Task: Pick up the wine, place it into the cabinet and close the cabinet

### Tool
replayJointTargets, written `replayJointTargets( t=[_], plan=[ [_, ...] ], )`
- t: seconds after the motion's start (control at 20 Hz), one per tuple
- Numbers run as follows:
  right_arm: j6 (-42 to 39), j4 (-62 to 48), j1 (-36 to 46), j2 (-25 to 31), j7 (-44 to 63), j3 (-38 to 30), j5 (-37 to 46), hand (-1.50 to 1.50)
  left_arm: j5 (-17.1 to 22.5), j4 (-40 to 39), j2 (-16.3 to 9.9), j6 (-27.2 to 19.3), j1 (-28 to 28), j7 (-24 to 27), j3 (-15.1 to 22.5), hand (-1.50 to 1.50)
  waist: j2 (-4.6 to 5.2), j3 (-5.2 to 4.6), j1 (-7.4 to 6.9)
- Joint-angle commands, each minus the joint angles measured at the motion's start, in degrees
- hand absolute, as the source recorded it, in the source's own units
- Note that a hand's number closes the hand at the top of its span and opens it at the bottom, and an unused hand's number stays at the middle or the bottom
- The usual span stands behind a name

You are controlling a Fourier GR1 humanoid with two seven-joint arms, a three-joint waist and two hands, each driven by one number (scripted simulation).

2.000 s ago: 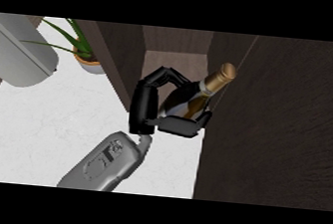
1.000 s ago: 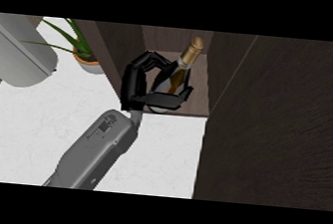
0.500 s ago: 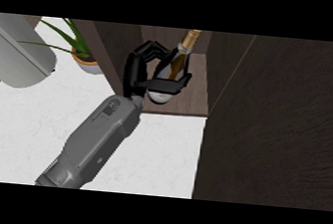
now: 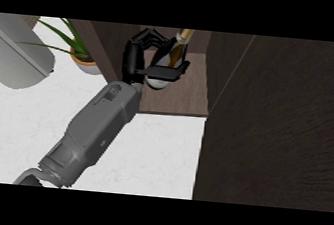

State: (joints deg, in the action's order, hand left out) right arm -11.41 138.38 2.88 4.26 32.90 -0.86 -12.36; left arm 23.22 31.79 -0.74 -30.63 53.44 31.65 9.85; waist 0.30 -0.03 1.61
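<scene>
Curled round the wine bottle [image 4: 171,54], the robot's hand [image 4: 146,57] has its fingers over the far side of the glass and its thumb bar across the near side, low on the body. From its place in the head view I judge it the left hand, though only one forearm [image 4: 99,123] shows and I cannot be sure. The bottle stands nearly upright inside the cabinet's open compartment, its gold-capped neck leaning a little toward the back, its pale base just above or on the dark shelf floor [image 4: 179,98]; whether it touches is hidden by the thumb.

To do the step well, the base should settle flat on the shelf before the fingers uncurl, with the bottle set well inside the front edge so the door [image 4: 280,124], standing open at the right, can swing past it. The hand should then back out straight along the forearm's line, clear of the neck. A potted plant [image 4: 79,51] and a grey appliance [image 4: 16,53] sit to the left on the white counter [image 4: 159,154], apart from this path.
</scene>
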Motion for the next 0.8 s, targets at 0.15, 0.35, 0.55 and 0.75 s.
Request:
replayJointTargets(
  t=[0.15,0.35,0.55,0.75],
  plan=[
    [-1.06,3.94,0.86,2.14,2.65,-3.63,-7.65,-1.50,1.35,-8.24,0.69,-0.41,2.56,9.03,-3.33,1.50,0.29,0.01,0.89],
    [2.16,3.22,2.30,-1.87,2.61,2.96,-0.41,-1.50,-0.02,-10.91,-1.46,3.84,7.48,5.11,-6.22,1.50,0.24,-0.01,0.24],
    [2.42,6.00,1.90,-1.29,4.86,2.30,-2.92,-1.50,3.48,-11.22,0.74,1.37,7.43,4.42,-8.61,1.50,0.31,-0.04,1.25],
    [0.84,2.33,1.97,-1.13,1.63,1.81,-2.20,-1.50,4.92,-11.56,0.74,4.19,7.46,4.74,-11.50,1.50,0.54,-0.03,1.07]
  ],
)
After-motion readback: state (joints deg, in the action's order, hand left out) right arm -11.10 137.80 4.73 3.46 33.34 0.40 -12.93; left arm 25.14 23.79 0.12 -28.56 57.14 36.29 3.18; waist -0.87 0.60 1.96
